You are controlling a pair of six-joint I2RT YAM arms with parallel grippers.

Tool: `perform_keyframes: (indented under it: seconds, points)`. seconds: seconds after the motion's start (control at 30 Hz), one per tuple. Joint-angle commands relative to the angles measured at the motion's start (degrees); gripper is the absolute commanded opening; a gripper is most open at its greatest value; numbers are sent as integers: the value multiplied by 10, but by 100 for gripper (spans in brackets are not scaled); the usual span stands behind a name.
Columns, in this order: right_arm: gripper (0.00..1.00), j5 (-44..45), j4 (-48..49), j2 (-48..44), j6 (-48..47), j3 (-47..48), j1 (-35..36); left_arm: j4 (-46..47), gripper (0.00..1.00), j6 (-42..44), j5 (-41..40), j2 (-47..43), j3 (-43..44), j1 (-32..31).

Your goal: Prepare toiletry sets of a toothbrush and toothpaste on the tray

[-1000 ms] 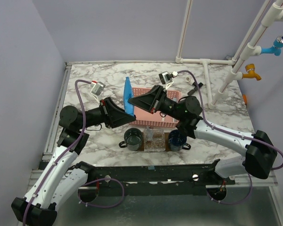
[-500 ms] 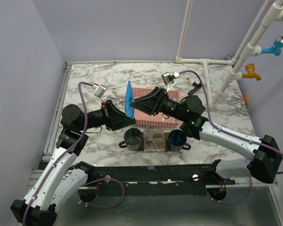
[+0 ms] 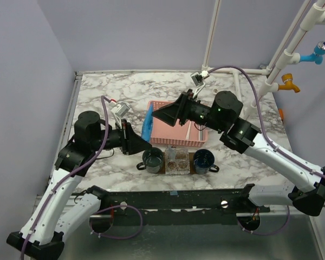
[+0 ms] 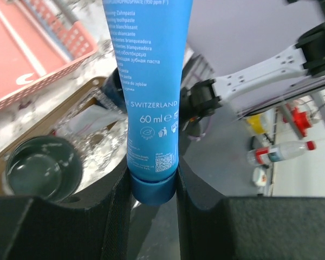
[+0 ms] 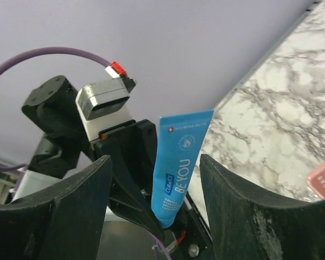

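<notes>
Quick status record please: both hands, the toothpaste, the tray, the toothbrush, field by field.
left hand: shut on the toothpaste, gripping its cap end
toothpaste: blue tube, held up off the table, crimped end uppermost, by the left edge of the pink basket
right hand: open, empty, over the pink basket, facing the tube
tray: carries two dark cups with a clear box between them; toothpaste not on it
toothbrush: cannot pick one out for sure

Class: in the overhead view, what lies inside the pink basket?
A thin white stick, likely a toothbrush, lies on the floor of the pink basket. The right gripper and its arm cover the far half, so anything there is hidden.
</notes>
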Motion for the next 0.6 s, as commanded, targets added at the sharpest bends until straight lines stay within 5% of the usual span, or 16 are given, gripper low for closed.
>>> perform_keyframes:
  seconds: [0.0,0.37,0.57]
  points:
    - [69,46,-173,21,-65,58,2,-145,0,129,-91,10,51,-25]
    - [73,66,-352,60,-83,183,1,-240,0,197,-366,41,100,-212]
    - [72,4,-421,83,-84,217,-2,-264,0,203,-498,51,111,-289]
